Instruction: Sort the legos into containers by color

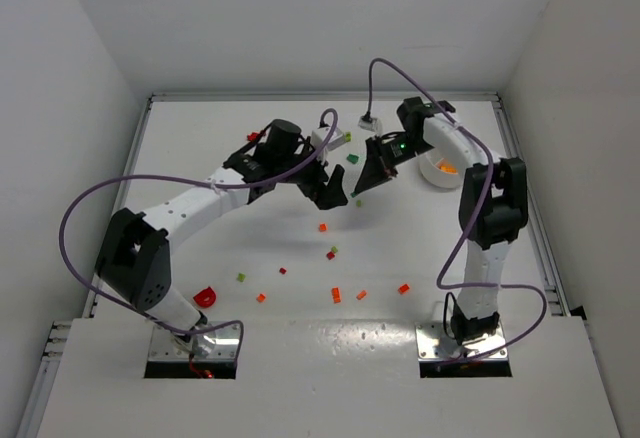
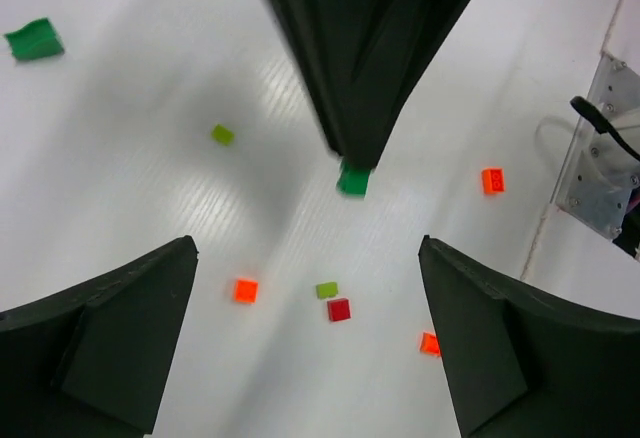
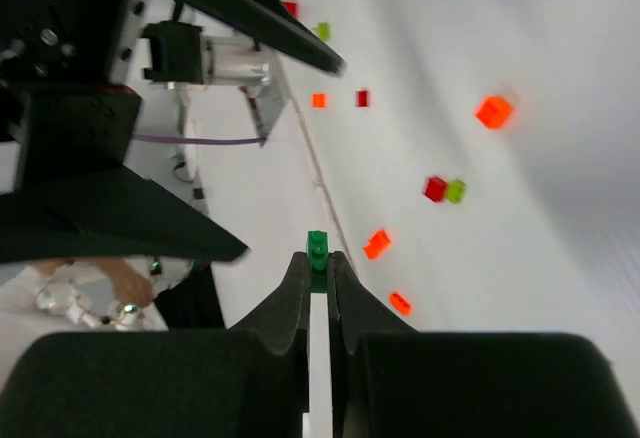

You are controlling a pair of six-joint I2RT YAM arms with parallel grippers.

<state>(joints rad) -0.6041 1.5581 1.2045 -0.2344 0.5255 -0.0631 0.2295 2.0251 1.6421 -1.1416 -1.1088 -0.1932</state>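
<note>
- my right gripper (image 3: pixel 318 266) clenched on a tiny dark-green plastic lego brick (image 3: pixel 317 243), which pokes out at the tip
- my left gripper (image 2: pixel 307 250) spread wide, holding nothing

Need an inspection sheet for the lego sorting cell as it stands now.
Surface: white table, dry and unmarked where visible.
Job's things: green brick off the table; loose bricks, orange, red and green, scattered mid-table; white dish at right, orange pieces inside.
Clutter: red curved piece near the left arm's base, unidentified.
Grippers: left gripper open, empty; right gripper shut on the green brick.
Cables: purple cables loop off both arms.
Surroundings: white walls; a person and some equipment beyond the table edge, blurred.
</note>
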